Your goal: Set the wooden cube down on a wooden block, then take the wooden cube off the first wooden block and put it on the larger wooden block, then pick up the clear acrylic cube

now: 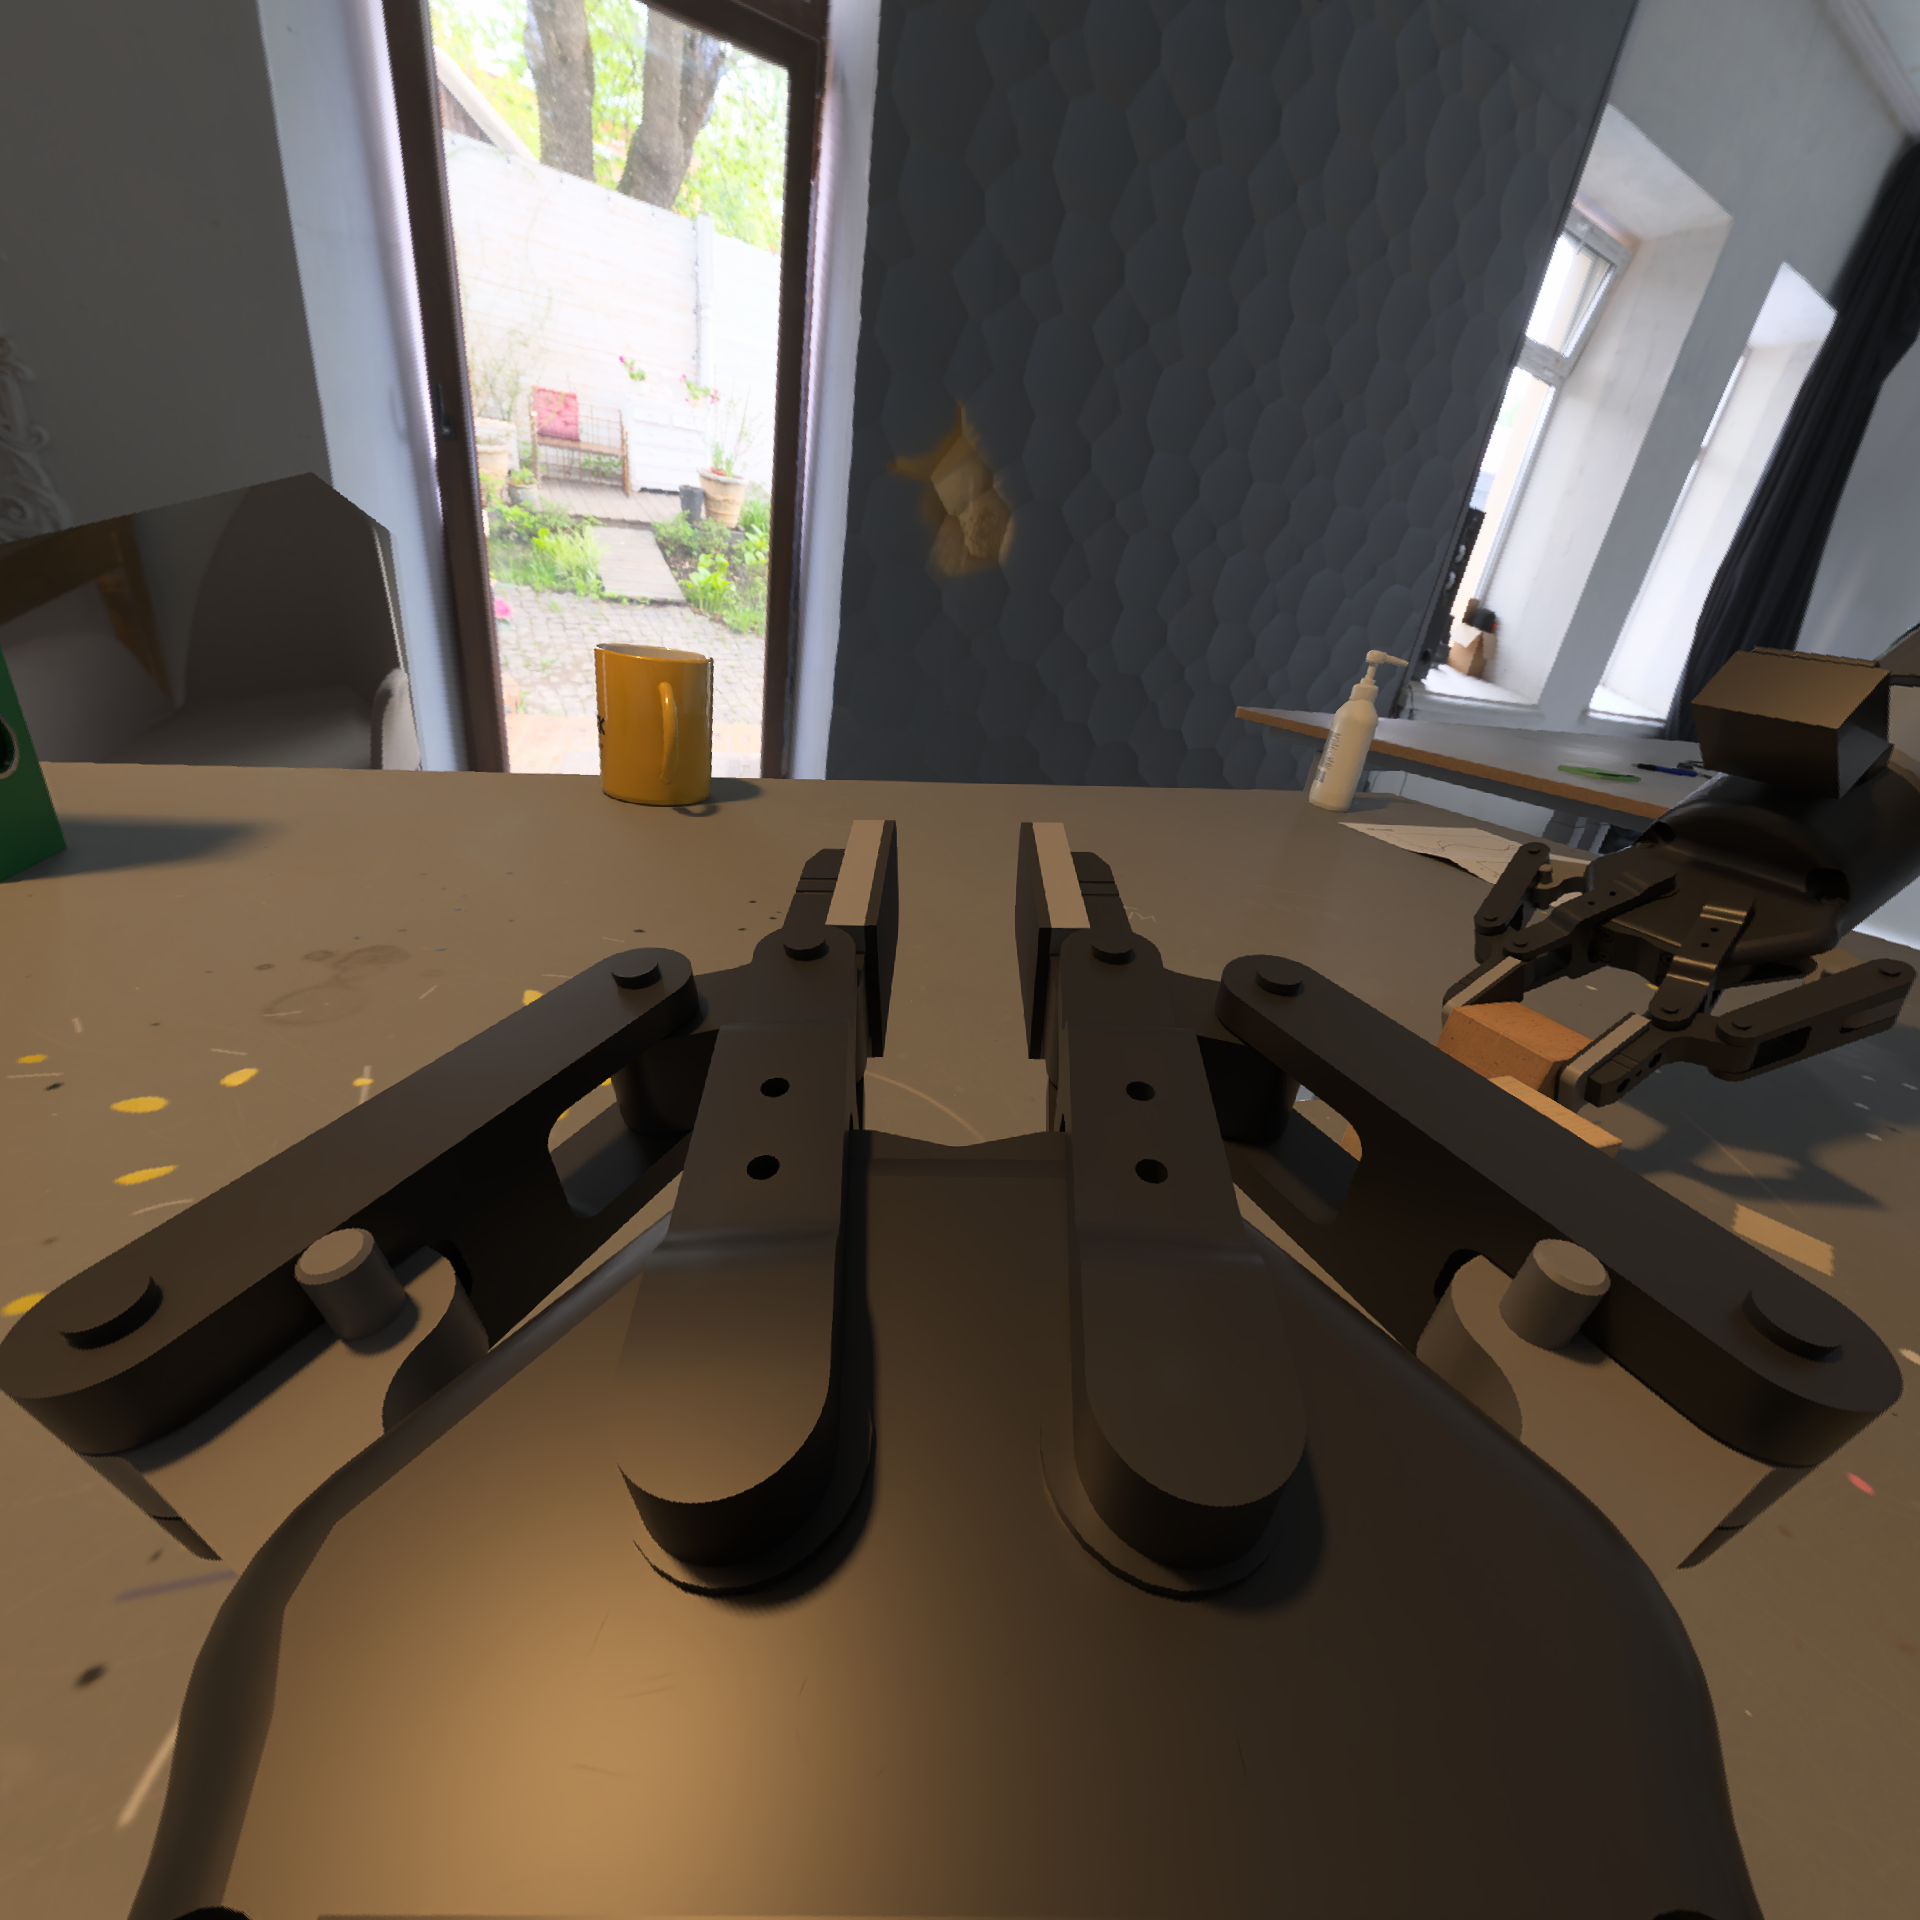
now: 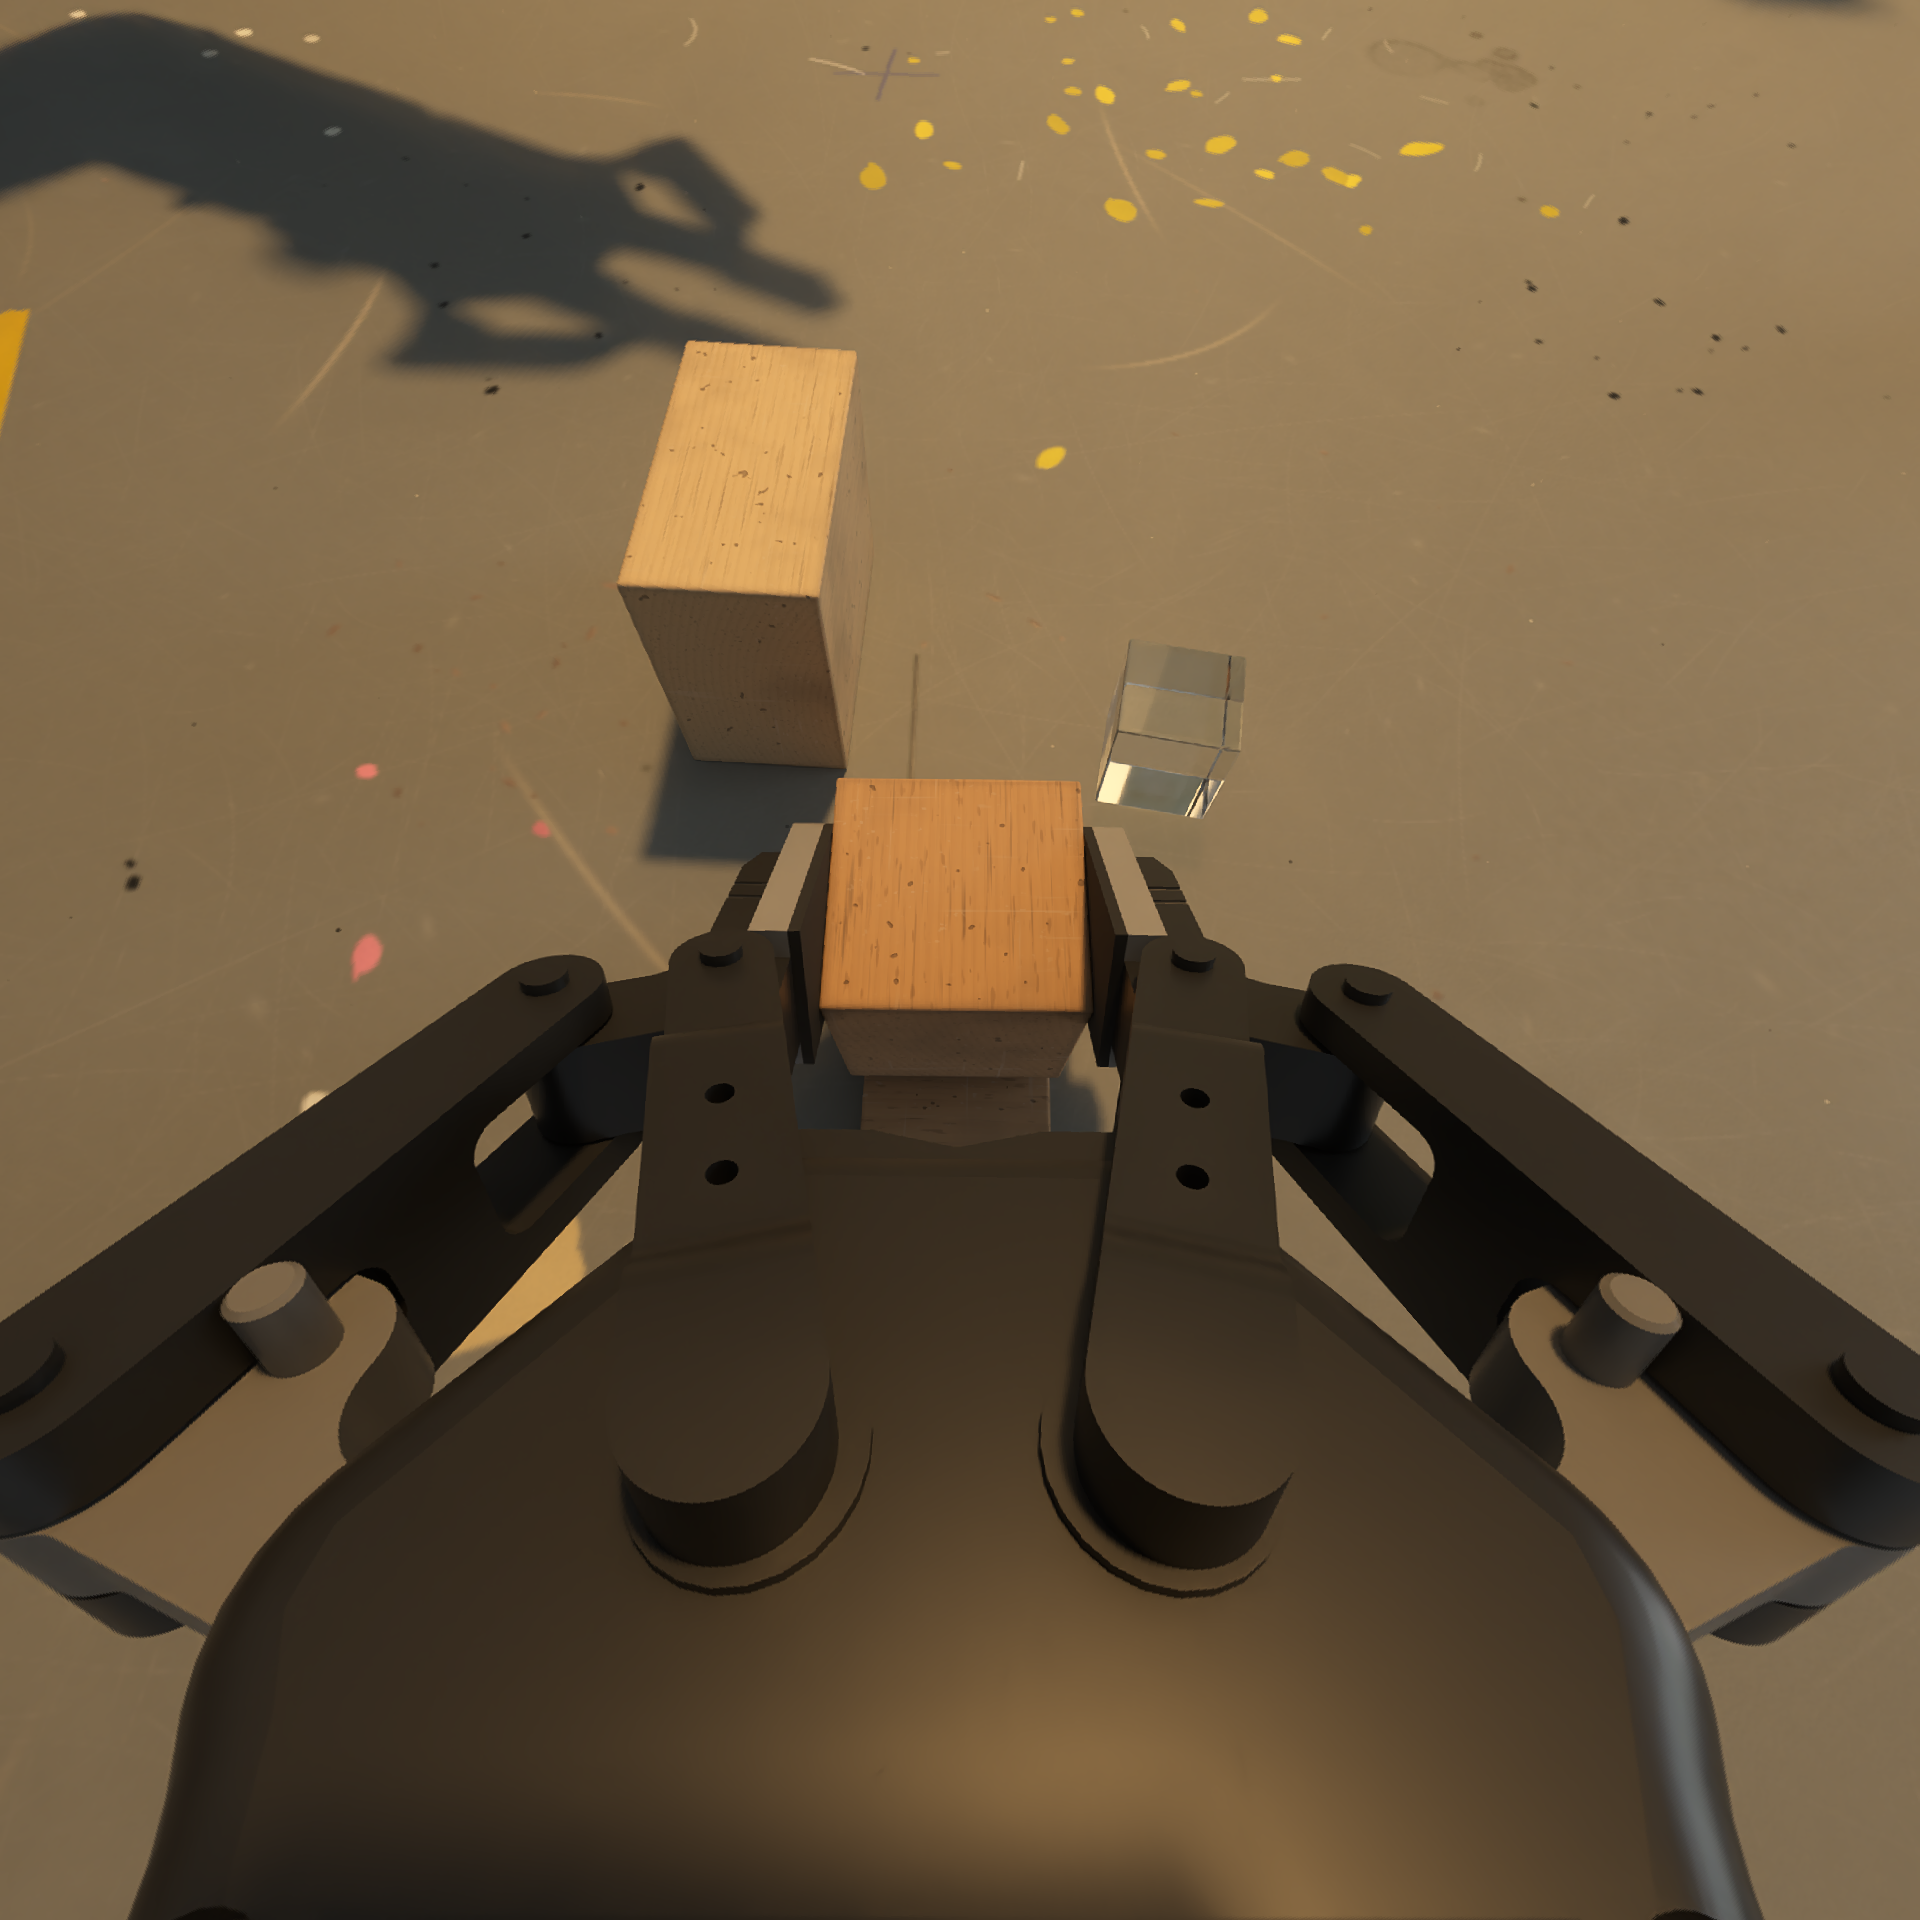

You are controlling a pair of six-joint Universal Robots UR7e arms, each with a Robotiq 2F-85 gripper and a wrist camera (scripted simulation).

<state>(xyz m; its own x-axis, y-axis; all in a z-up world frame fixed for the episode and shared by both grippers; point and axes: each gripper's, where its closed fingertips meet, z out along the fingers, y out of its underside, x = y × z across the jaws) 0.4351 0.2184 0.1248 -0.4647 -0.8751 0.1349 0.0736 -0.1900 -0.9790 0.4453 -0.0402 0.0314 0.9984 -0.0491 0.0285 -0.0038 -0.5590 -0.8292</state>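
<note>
Your right gripper [image 2: 951,914] jaws pinch the wooden cube [image 2: 954,896] w/ flat sides, prob. light, rigid; left gripper [image 1: 956,883] jaws spread, empty.

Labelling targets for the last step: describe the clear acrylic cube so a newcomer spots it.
On the paint-speckled table, find the right pincer gripping the wooden cube. Just beyond its right fingertip sits the clear acrylic cube. It is small and see-through, unlike the tall wooden block opposite.

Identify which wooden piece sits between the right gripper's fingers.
The small wooden cube, orange-toned, held by the right gripper. The larger wooden block is paler and stands free beyond it.
</note>
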